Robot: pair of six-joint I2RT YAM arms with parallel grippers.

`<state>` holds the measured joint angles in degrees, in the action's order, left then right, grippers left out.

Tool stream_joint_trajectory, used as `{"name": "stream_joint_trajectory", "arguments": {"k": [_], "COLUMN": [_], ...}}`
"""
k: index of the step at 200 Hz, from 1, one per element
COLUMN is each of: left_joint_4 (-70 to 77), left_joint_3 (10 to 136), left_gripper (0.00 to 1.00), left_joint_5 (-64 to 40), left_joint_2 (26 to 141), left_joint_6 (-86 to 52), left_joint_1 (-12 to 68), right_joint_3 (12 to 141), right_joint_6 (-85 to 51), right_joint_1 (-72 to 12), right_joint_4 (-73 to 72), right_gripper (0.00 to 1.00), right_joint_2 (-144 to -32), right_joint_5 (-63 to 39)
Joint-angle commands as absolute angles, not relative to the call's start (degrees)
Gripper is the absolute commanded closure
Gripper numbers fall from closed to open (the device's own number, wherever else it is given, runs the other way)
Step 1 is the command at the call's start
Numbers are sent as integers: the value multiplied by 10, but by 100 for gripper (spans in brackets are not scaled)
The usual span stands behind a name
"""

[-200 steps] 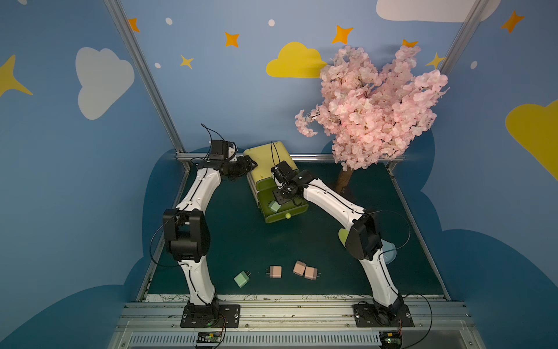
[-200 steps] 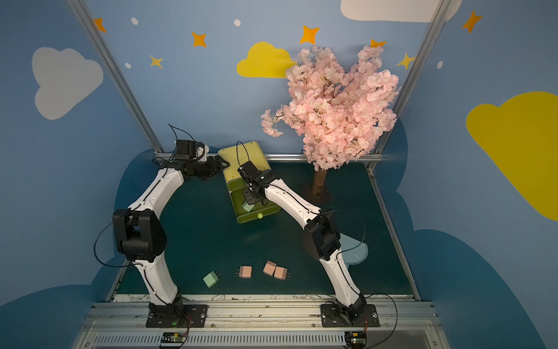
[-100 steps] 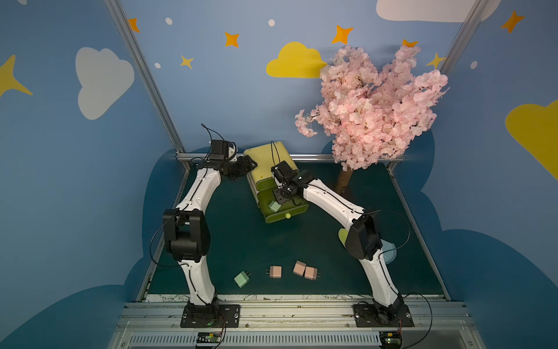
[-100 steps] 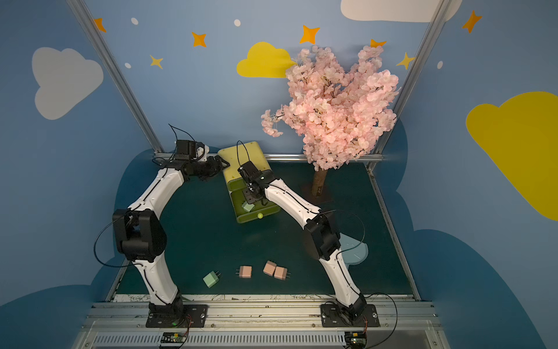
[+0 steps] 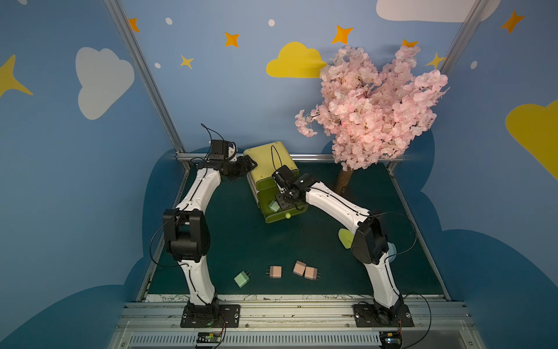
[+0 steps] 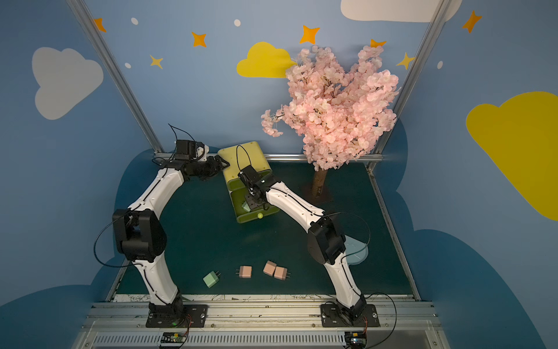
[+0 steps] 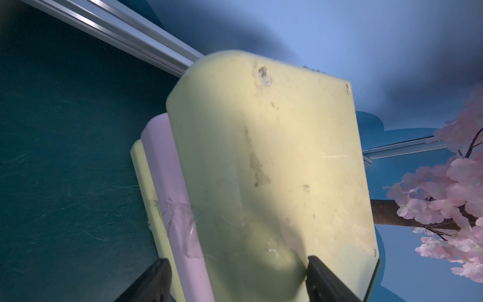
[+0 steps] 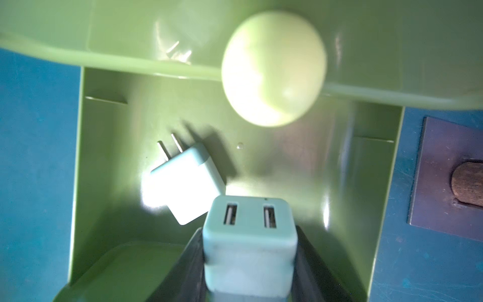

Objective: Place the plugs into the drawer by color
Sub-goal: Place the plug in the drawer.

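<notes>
Over the pulled-out drawer of the yellow-green plastic three-drawer chest (image 5: 273, 163), the right gripper (image 8: 248, 261) clamps a pastel green cube-shaped plug (image 8: 249, 235); a second green plug (image 8: 188, 180) lies inside. Left gripper (image 7: 236, 260) straddles the chest's far-left corner, grip unclear.

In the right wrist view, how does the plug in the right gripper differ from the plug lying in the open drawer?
The held plug is clamped in the right gripper over the drawer; the loose plug lies on its floor. The held plug shows its two USB slots, prongs hidden; the loose plug shows both prongs. Both are pale green rounded cubes.
</notes>
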<state>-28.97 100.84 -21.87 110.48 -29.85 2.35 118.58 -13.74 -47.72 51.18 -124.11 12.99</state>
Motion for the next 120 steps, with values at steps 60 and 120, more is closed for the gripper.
{"name": "stream_joint_trajectory", "arguments": {"k": [60, 120], "left_joint_4": [-319, -319], "left_joint_3": [1001, 1002], "left_gripper": [18, 18], "left_joint_5": [-192, -192], "left_joint_2": [1096, 1097], "left_joint_6": [-287, -286], "left_joint_1": [28, 26], "right_joint_3": [1205, 1217], "right_joint_6": [-157, -147], "right_joint_1": [-471, -468], "right_joint_4": [513, 514], "right_gripper": [81, 66], "right_joint_2": [-1284, -1288], "right_joint_5": [127, 126]}}
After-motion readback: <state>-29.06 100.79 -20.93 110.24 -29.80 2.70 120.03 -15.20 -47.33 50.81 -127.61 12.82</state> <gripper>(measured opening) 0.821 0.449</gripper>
